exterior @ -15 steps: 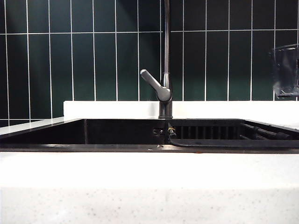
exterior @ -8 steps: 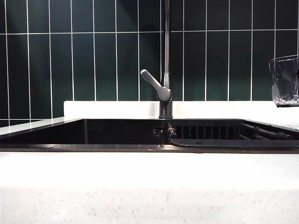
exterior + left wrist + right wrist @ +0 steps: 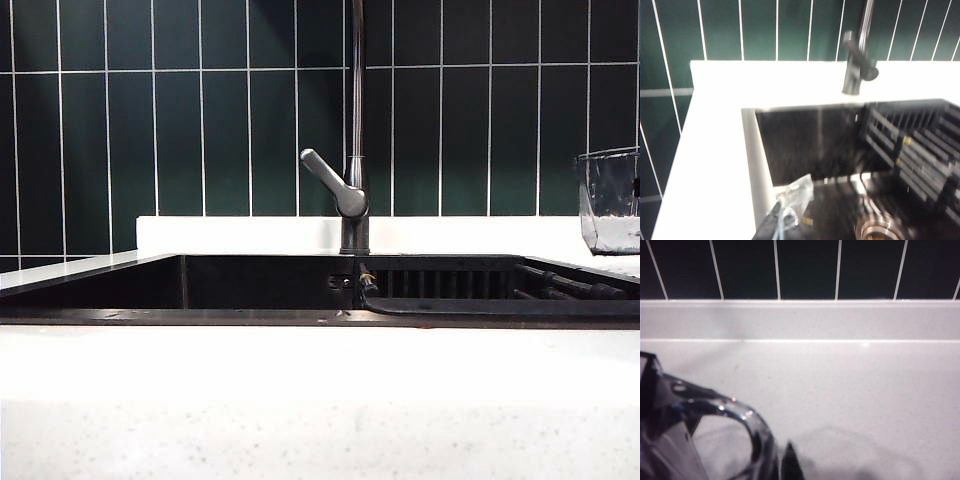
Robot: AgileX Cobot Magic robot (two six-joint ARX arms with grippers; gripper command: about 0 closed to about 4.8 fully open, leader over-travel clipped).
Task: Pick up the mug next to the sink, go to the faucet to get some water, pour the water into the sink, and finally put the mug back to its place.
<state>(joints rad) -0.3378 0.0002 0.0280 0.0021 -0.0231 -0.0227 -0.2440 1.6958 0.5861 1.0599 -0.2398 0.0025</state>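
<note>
The mug (image 3: 610, 200), clear and faceted, hangs at the far right edge of the exterior view, its base just above the white countertop beside the sink (image 3: 250, 285). My right gripper (image 3: 777, 466) is shut on the mug's handle, one dark fingertip (image 3: 790, 462) showing outside the wall. The faucet (image 3: 355, 120) rises behind the sink's middle, with its grey lever (image 3: 325, 175) angled to the left. My left gripper (image 3: 785, 225) is shut and holds a piece of clear plastic, hovering over the sink's near left corner (image 3: 760, 165), away from the faucet (image 3: 855, 75).
A ribbed black rack (image 3: 450, 285) fills the sink's right half. A round metal drain (image 3: 880, 227) sits in the basin floor. White speckled countertop (image 3: 865, 390) runs to a low white ledge under dark green tiles (image 3: 200, 130).
The mug has come down along the right edge of the exterior view, toward the countertop. The faucet and its lever are unchanged.
</note>
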